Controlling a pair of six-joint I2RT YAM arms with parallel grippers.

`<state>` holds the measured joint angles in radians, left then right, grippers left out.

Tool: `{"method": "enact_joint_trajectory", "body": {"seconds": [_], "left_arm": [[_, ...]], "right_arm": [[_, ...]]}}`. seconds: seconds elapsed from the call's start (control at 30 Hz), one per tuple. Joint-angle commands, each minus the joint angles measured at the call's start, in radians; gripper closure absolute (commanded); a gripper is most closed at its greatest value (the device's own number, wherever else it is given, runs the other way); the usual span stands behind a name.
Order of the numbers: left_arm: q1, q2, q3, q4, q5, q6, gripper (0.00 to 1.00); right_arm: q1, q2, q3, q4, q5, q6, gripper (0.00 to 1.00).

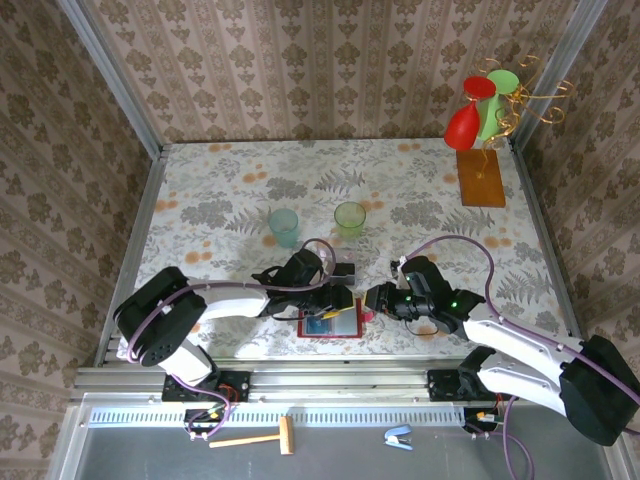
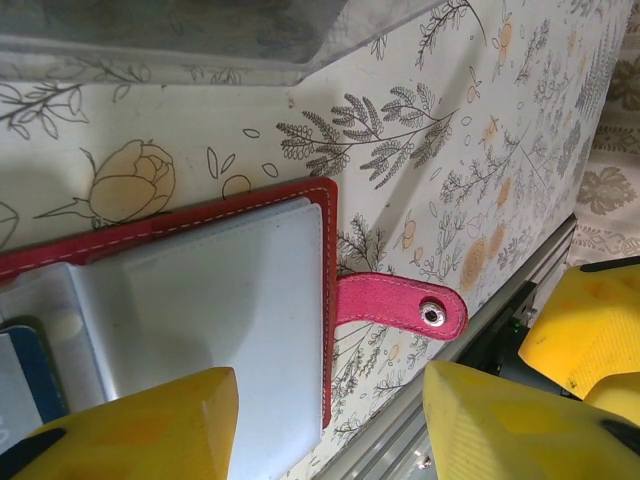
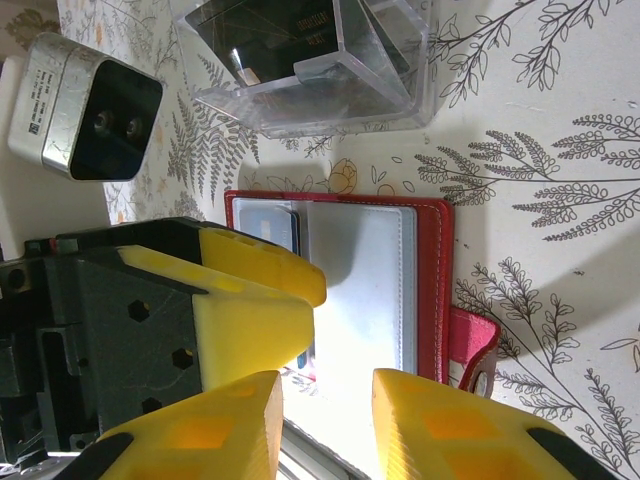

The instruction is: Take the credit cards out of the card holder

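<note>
Near the front edge of the table [image 1: 200, 180], the red holder [image 3: 437, 270] lies open like a book, with its grey pockets up and its tab [image 2: 400, 308] pointing to the right. A blue card [image 2: 20, 375] peeks from a pocket on the other page. The left gripper [image 2: 330, 385] hangs over the holder with its jaws spread wide and nothing pinched. The right gripper [image 3: 325, 385] is just beside it, its jaws a little apart, and I see nothing between them. I think the job now is to pull a card out. To do it well, one gripper should press the holder flat while the other pinches only the card's edge and slides it straight out. The grippers are very close, so they could bump. The clear box [image 3: 320, 60] is near behind and the rail near in front. More bare table lies farther back, past the green cup [image 1: 350, 218].
</note>
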<state>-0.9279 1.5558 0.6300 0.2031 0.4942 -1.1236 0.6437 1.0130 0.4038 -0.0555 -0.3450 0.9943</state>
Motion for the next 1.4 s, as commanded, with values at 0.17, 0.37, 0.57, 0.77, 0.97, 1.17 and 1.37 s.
{"method": "enact_joint_trajectory", "body": {"seconds": [0.17,0.37,0.57,0.77,0.97,1.17,1.37], "left_arm": [[0.025,-0.068,-0.032,0.007,0.008,0.004,0.48],[0.05,-0.115,-0.072,0.007,0.01,0.007,0.48],[0.081,-0.18,-0.131,0.004,0.009,0.008,0.48],[0.117,-0.257,-0.201,-0.006,0.006,0.012,0.5],[0.151,-0.319,-0.257,-0.031,0.006,0.025,0.5],[0.172,-0.356,-0.295,-0.037,0.007,0.031,0.51],[0.185,-0.367,-0.32,-0.038,0.01,0.036,0.51]], "right_arm": [[-0.006,0.068,0.001,0.058,-0.025,0.017,0.71],[0.021,0.138,0.035,0.084,-0.028,0.025,0.72],[0.079,0.237,0.092,0.114,-0.018,0.037,0.73],[0.149,0.348,0.166,0.142,-0.011,0.055,0.74],[0.196,0.447,0.237,0.144,-0.01,0.062,0.75],[0.216,0.512,0.281,0.135,-0.008,0.069,0.75],[0.227,0.565,0.31,0.134,-0.019,0.072,0.75]]}}
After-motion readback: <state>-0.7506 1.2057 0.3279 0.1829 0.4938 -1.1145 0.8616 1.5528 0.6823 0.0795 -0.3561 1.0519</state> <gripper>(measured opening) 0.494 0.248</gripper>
